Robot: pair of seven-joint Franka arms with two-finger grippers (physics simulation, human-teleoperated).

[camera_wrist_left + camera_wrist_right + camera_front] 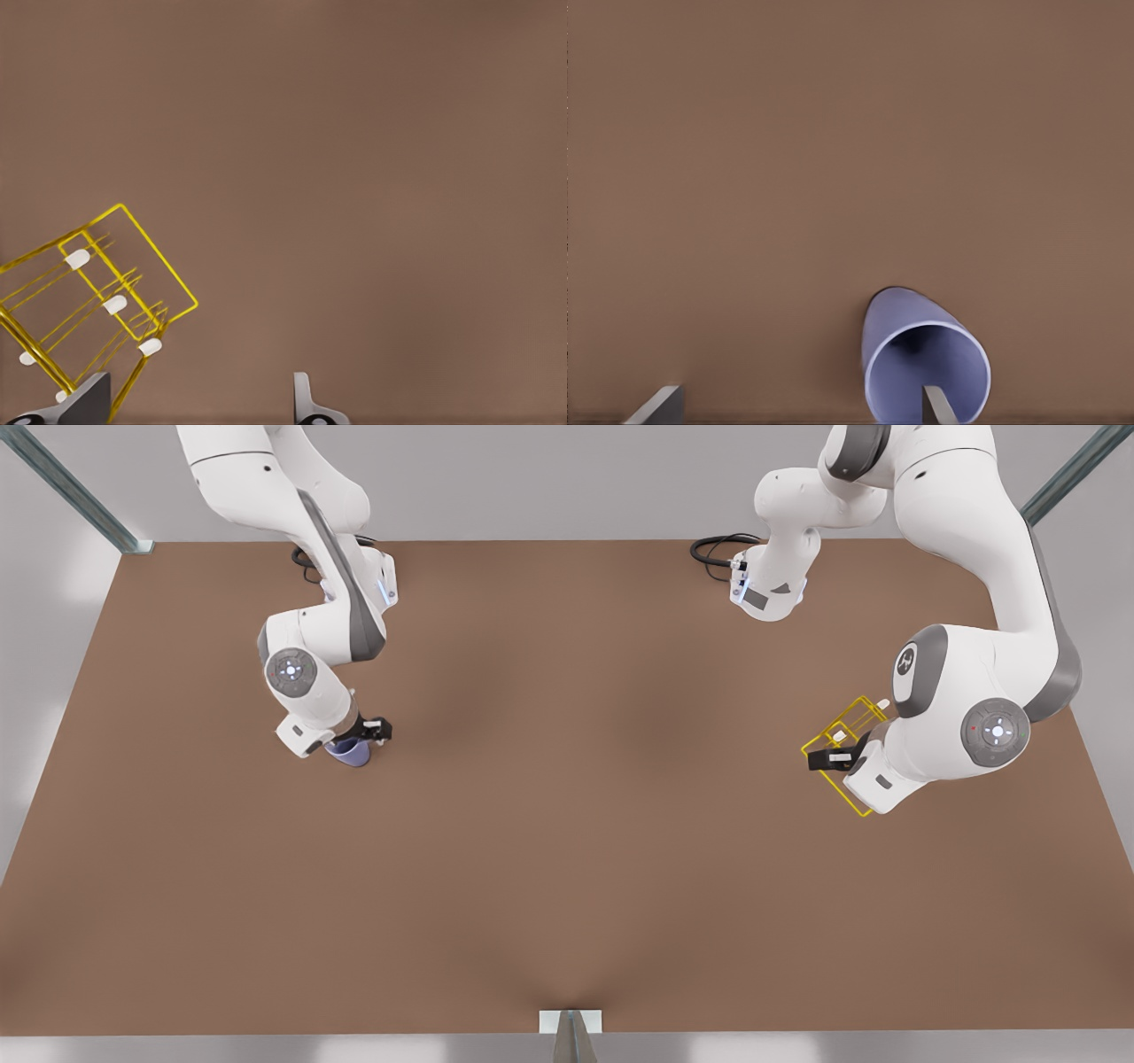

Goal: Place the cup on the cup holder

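From the front, the right gripper [368,735] stands at the cup [349,751], well apart from the cup holder [842,748] under the left gripper [828,759]; both wrist views show wide-spread fingers, one inside the cup's rim [925,376], nothing lifted yet.

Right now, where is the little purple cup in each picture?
Front view: the cup is on the front view's left, on the brown table, at the right gripper.
Right wrist view: the cup lies on its side, with one open finger at its mouth.
Left wrist view: it looks at the yellow cup holder instead.
Shared landmark: the brown table.
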